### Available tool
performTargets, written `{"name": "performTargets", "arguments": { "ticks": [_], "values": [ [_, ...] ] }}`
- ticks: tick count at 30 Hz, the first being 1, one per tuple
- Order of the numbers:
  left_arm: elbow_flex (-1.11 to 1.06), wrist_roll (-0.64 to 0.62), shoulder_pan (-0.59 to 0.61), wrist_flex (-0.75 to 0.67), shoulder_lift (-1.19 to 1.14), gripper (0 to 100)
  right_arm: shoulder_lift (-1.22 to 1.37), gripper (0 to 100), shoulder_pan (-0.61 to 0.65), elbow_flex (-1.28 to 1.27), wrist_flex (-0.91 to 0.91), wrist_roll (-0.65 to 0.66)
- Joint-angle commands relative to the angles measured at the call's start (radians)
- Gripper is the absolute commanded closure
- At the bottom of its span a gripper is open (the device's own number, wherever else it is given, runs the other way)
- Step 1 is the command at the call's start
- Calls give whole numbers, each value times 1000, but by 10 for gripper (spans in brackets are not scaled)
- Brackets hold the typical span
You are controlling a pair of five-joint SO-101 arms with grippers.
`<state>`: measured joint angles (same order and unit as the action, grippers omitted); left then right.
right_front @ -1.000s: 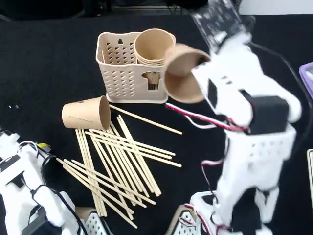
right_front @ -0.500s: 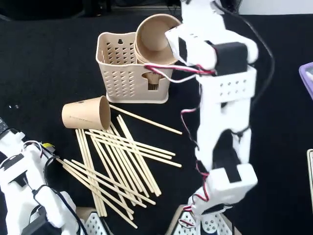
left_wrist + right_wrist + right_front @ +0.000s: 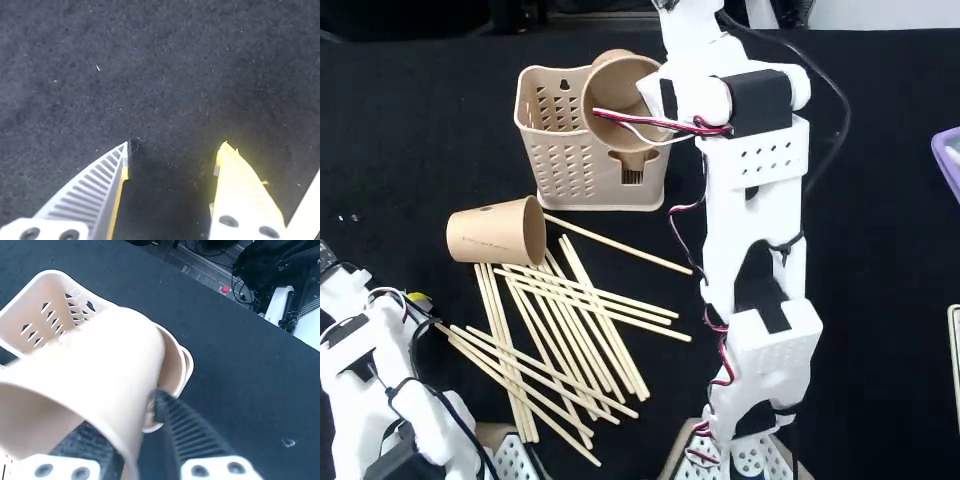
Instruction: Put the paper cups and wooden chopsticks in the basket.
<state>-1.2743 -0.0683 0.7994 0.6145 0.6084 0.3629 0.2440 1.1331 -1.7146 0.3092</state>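
A beige perforated basket (image 3: pixel 565 150) stands on the black table at the back. My right gripper (image 3: pixel 655 95) is shut on a paper cup (image 3: pixel 618 90), tilted over the basket's right end above cups stacked inside. In the right wrist view the held cup (image 3: pixel 85 385) sits in front of the basket (image 3: pixel 45 305). Another paper cup (image 3: pixel 495 232) lies on its side left of centre. Several wooden chopsticks (image 3: pixel 570 320) are spread on the cloth below it. My left gripper (image 3: pixel 172 150) is open over bare black cloth.
The left arm's white body (image 3: pixel 370 390) sits at the front left corner. A purple object (image 3: pixel 950 160) shows at the right edge. Cables and equipment (image 3: pixel 270 270) lie beyond the table's far edge.
My right arm swung left and toward the back, carrying the paper cup from beside the basket to over its right end. The left arm shifted slightly.
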Motion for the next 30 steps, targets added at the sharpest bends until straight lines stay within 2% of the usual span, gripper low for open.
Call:
{"name": "performTargets", "arguments": {
  "ticks": [1, 13, 21, 25, 30],
  "values": [
    [8, 8, -8, -6, 20, 722, -4, 835, 17, 42, 35, -8],
    [8, 8, -8, -6, 20, 722, -12, 846, 23, 50, 166, -14],
    [13, 8, -10, -6, 17, 722, -120, 846, 40, 166, -55, -146],
    [13, 8, -10, -6, 17, 722, -191, 844, 66, 5, -52, -175],
    [12, 8, -10, -6, 18, 722, -381, 844, 206, -306, -52, -187]
  ]
}}
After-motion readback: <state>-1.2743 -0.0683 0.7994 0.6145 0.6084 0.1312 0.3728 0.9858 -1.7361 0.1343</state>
